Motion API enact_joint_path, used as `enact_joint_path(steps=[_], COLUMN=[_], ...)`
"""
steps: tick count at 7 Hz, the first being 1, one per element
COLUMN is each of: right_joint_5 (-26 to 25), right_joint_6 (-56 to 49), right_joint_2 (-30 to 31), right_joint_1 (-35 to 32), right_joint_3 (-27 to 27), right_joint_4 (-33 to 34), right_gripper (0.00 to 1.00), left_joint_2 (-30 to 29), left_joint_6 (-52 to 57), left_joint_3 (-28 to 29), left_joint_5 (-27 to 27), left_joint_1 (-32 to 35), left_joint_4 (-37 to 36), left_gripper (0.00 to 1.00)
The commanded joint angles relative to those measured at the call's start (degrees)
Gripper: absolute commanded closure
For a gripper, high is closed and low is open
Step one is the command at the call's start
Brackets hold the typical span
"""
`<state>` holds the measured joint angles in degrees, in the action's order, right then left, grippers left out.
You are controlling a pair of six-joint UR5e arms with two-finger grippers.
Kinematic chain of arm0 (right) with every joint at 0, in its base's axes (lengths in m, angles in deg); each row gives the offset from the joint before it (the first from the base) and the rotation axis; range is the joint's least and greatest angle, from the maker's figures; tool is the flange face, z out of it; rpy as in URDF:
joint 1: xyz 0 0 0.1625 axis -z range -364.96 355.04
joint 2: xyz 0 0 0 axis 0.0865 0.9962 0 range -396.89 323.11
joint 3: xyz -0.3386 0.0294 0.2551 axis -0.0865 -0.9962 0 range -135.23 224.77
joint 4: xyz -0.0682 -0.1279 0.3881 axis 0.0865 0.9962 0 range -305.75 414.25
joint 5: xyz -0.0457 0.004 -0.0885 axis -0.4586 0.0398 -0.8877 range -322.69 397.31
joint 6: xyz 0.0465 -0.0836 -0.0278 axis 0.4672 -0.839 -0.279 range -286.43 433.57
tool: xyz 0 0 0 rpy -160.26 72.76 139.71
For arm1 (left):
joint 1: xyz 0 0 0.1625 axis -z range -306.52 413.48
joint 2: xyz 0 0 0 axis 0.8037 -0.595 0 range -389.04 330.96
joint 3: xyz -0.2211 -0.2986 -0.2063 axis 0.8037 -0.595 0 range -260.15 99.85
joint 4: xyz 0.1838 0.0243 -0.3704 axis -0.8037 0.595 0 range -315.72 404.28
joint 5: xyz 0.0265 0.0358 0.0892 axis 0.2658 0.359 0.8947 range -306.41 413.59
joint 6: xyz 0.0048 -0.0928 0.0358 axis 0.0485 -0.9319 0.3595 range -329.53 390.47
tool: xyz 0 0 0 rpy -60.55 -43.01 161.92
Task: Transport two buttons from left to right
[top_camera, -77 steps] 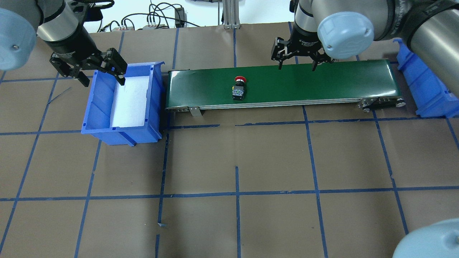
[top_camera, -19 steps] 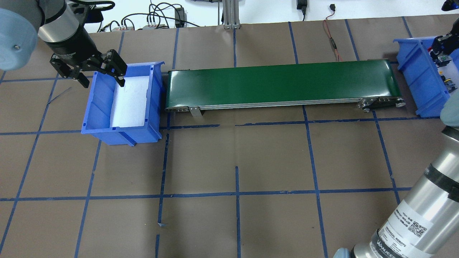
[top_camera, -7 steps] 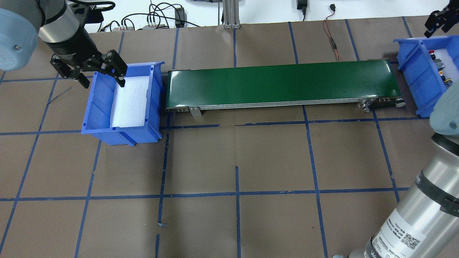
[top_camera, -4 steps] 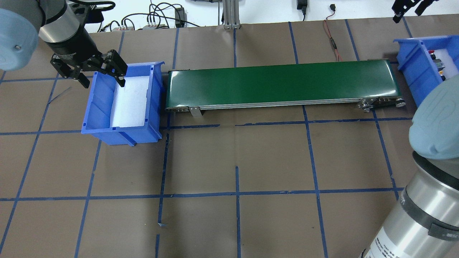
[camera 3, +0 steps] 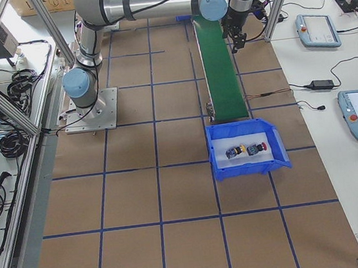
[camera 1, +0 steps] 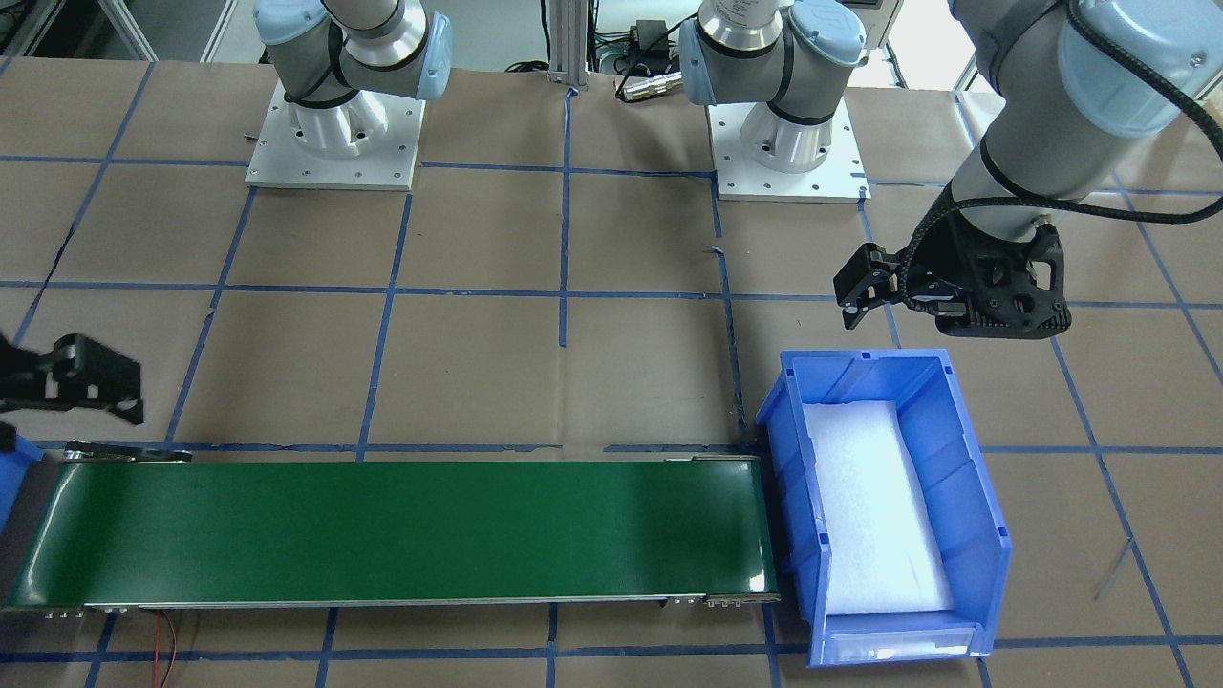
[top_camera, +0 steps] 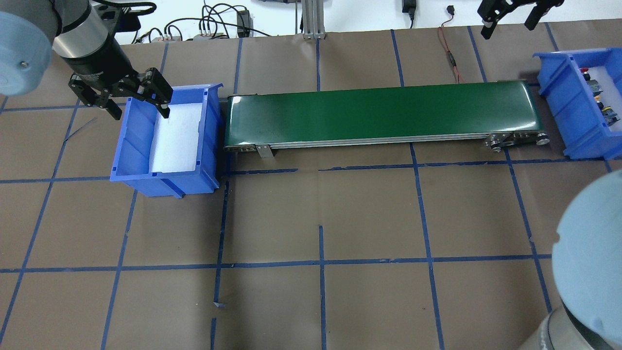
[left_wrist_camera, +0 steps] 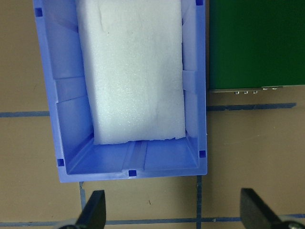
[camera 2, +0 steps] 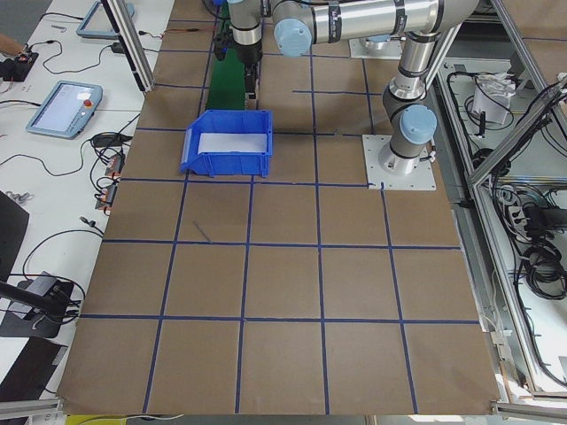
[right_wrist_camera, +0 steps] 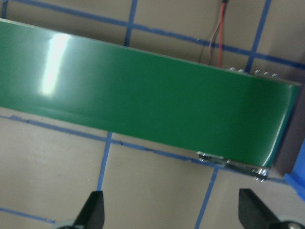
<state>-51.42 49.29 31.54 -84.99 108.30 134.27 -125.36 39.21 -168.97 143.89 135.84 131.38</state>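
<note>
Red button (camera 3: 256, 148) and yellow button (camera 3: 235, 151) lie, seemingly touching, in the bin (camera 3: 251, 168) off the right end of the conveyor (top_camera: 381, 114); left gripper (left_wrist_camera: 172, 202) and right gripper (right_wrist_camera: 170, 202) gape empty.

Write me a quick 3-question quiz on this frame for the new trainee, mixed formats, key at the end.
1. True or false: the left-side bin holds nothing but its white foam.
2. Where do the two buttons lie? A) on the conveyor belt; B) in the right-side bin; C) in the fingers of one arm.
3. Fill in: the right gripper, up above the table paper, is ___ (open or shut).

Key: 1 true. 2 B, side by side on that bin's foam. 3 open; the left gripper is open too.
</note>
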Motion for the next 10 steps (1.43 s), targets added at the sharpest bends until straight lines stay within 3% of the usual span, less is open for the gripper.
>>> enact_joint_path(steps=[1,2,3,5,10], right_joint_5=[0.7,0.5,-0.5,-3.8,-3.6], right_joint_6=[0.3,1.9,3.1,2.6,5.8], right_joint_2=[15.4,19.3,20.3,21.6,21.8], right_joint_1=[-2.8,-3.3,-3.2,-2.8,-6.8], right_joint_3=[22.0,29.6,31.0,28.0,23.7], right_joint_4=[6.3,12.6,12.3,11.4,8.9], right_gripper=[0.00,0.00,0.00,0.00,0.01], left_joint_2=[0.0,0.1,0.1,0.1,0.1], left_joint_6=[0.0,0.0,0.0,0.0,0.0], left_joint_3=[0.0,0.0,0.0,0.0,-0.1], left_joint_5=[0.1,0.0,0.0,0.0,0.0], left_joint_1=[0.0,0.0,0.0,0.1,0.1], left_joint_4=[0.0,0.1,0.1,0.1,0.1], left_gripper=[0.00,0.00,0.00,0.00,0.00])
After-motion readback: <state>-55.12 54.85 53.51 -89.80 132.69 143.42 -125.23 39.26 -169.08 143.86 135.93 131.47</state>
